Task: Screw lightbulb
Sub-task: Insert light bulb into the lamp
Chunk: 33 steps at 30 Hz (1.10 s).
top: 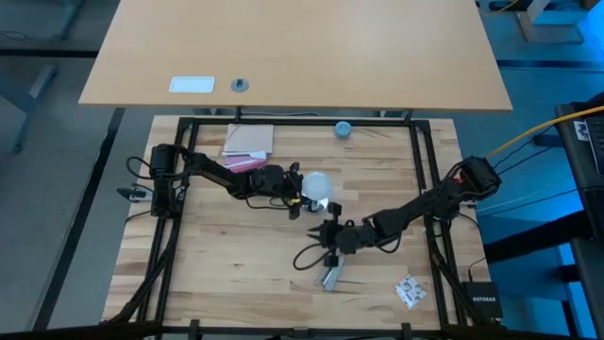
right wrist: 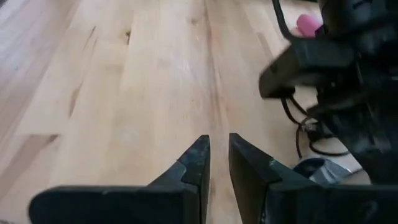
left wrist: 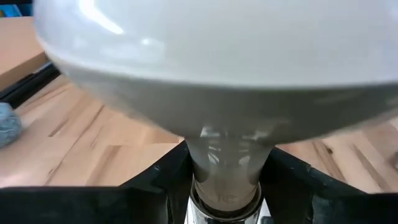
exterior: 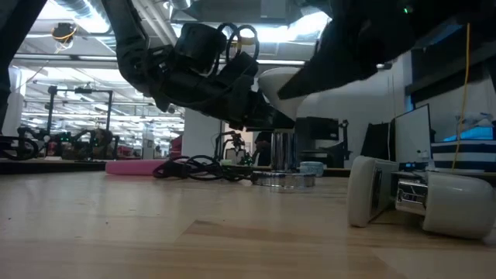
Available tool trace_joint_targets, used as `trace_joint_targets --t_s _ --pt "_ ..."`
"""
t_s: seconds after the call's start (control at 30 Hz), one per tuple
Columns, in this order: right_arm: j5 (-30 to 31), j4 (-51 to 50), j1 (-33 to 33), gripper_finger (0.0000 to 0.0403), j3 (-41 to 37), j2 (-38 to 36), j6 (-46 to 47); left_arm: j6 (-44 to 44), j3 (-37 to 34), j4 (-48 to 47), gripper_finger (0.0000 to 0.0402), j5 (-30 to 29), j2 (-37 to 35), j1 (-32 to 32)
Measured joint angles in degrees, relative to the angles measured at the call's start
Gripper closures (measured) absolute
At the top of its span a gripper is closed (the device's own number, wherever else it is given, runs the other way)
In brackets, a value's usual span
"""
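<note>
The frosted-white lightbulb [top: 318, 182] stands globe up at the table's middle. Its narrow end is in the silvery socket [exterior: 284, 159], which rests by its broad base on the wood. A thin black cord [exterior: 194, 167] trails away from the socket. My left gripper [top: 300, 192] reaches in from the table's left and is shut on the lightbulb [left wrist: 205, 56]. My right gripper [top: 326, 229] hovers nearer the front edge, apart from the bulb. In the right wrist view its fingers [right wrist: 217, 155] are shut with nothing between them. My left gripper pinches the lightbulb's narrow neck [left wrist: 224, 168] between its two fingers [left wrist: 165, 186], just above the socket's top [left wrist: 224, 208]. The fingers come nearly level from the table's left. The bulb stands upright in the hold, its globe above the fingers.
A white-and-grey thing lies near the front edge. A small packet [top: 410, 291] lies at the front right. Pink and white sheets [top: 248, 142] and a blue-grey cap [top: 343, 128] sit at the back. Bare wood spreads at the front left.
</note>
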Motion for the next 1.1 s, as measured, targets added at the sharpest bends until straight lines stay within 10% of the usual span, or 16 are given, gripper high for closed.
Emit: trace_joint_targets --t_s 0.3,0.7,1.1 --pt "0.02 0.46 -0.33 0.0336 0.39 0.0 -0.92 0.04 -0.07 0.63 0.0247 -5.04 0.0 0.73" --pt "11.61 -5.33 -0.67 0.0208 0.37 0.34 -2.54 -4.3 -0.07 1.04 0.0247 -5.41 0.0 3.23" --pt "11.36 -5.09 -7.9 0.0248 0.34 9.71 -11.24 -3.85 -0.04 0.95 0.0247 -5.34 -0.02 2.99"
